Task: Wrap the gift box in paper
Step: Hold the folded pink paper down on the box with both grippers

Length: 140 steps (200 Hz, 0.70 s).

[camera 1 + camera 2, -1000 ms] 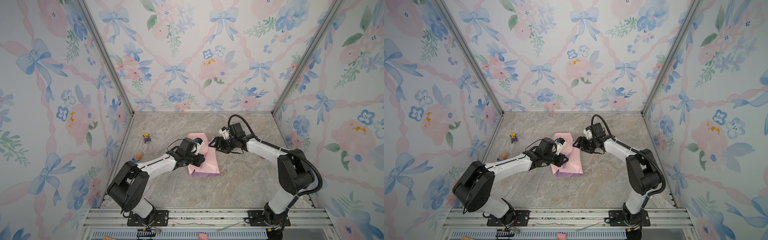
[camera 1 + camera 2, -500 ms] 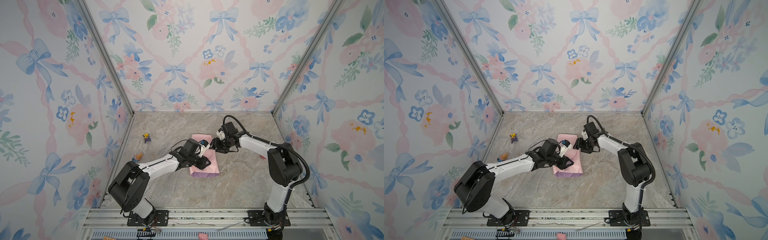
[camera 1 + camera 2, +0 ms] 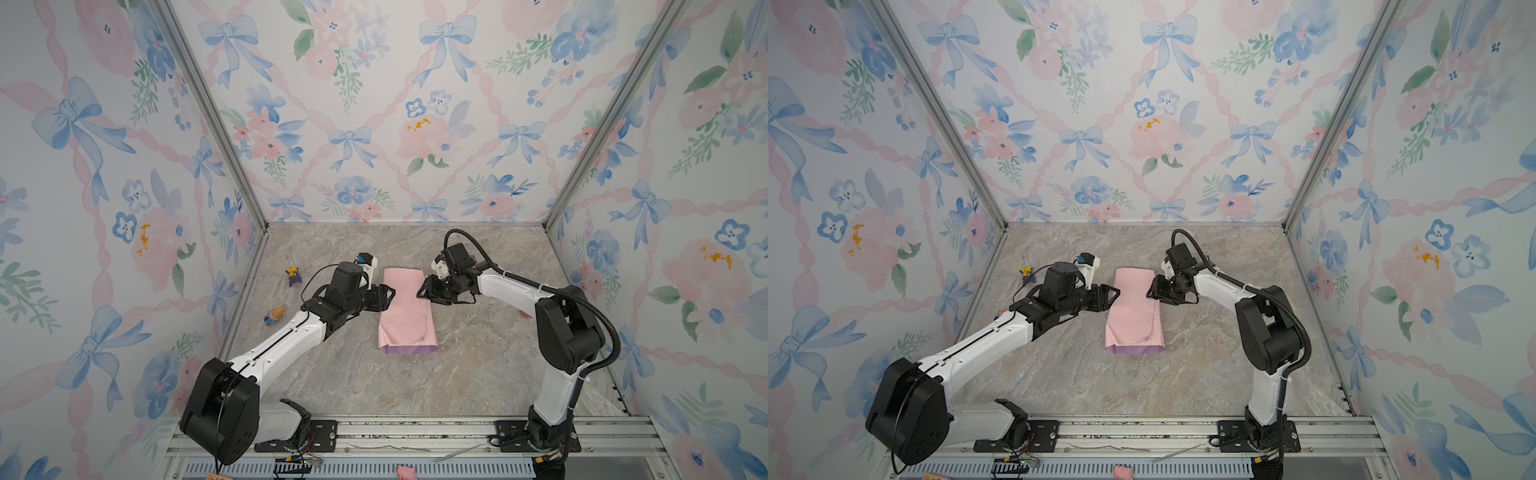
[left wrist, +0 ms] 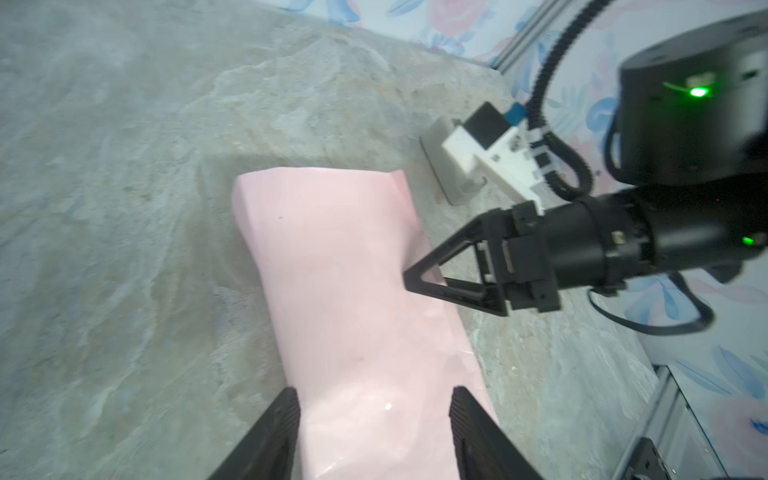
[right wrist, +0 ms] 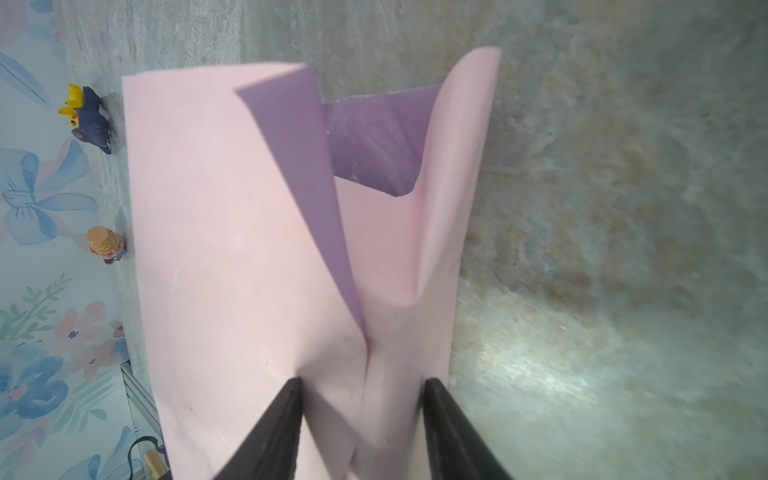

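Flanking the paper [image 3: 405, 322], left gripper [image 3: 390, 296], right gripper [image 3: 421, 291], jaws parted

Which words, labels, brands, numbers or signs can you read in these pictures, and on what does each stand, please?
No text can be read in any view.
The folded pale pink and lilac paper is plain.
Small dark marks on the white camera mount are too blurred to read.

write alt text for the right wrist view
A pale pink paper sleeve lies on the marble table, its far end gaping to show a lilac inner face. The right gripper sits at its near end, black fingers apart. Two small toy figures stand by the wall.
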Tool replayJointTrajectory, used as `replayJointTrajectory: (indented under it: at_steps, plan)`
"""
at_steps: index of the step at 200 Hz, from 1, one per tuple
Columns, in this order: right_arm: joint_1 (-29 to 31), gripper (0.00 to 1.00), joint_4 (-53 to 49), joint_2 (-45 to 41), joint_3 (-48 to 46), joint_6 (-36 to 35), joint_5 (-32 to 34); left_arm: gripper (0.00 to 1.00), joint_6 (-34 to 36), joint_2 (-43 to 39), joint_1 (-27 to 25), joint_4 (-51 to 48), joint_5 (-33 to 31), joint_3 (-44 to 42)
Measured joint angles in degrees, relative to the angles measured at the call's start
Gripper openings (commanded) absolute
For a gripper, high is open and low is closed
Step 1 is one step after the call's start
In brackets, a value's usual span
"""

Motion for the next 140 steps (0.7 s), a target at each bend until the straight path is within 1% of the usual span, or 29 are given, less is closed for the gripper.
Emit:
replayJointTrajectory:
  at_steps: [23, 45, 73, 87, 110, 140]
  plan:
    - [0.0, 0.50, 0.5, -0.3, -0.5, 0.0, 0.0, 0.61, -2.5, 4.8, 1.5, -0.2, -0.1, -0.2]
    - [0.0, 0.51, 1.1, -0.4, -0.9, 0.1, -0.1, 0.60, -4.2, 9.3, 1.6, 0.0, 0.8, -0.1]
    - [0.0, 0.52, 1.4, -0.5, -1.0, 0.3, -0.6, 0.59, -6.2, 13.0, 1.5, 0.9, 2.2, 0.3]
    - [0.0, 0.55, 1.6, -0.7, -1.3, 0.7, -0.9, 0.58, -6.9, 14.0, 1.1, 1.5, 2.6, 0.9]
    - [0.0, 0.63, 2.1, -1.4, -2.1, 2.1, -1.9, 0.58, -7.6, 14.4, -0.3, 1.8, 2.6, 2.1]
    - [0.0, 0.65, 2.7, -3.1, -2.5, 3.7, -3.3, 0.58, -9.1, 14.7, -2.1, 2.7, 2.3, 2.9]
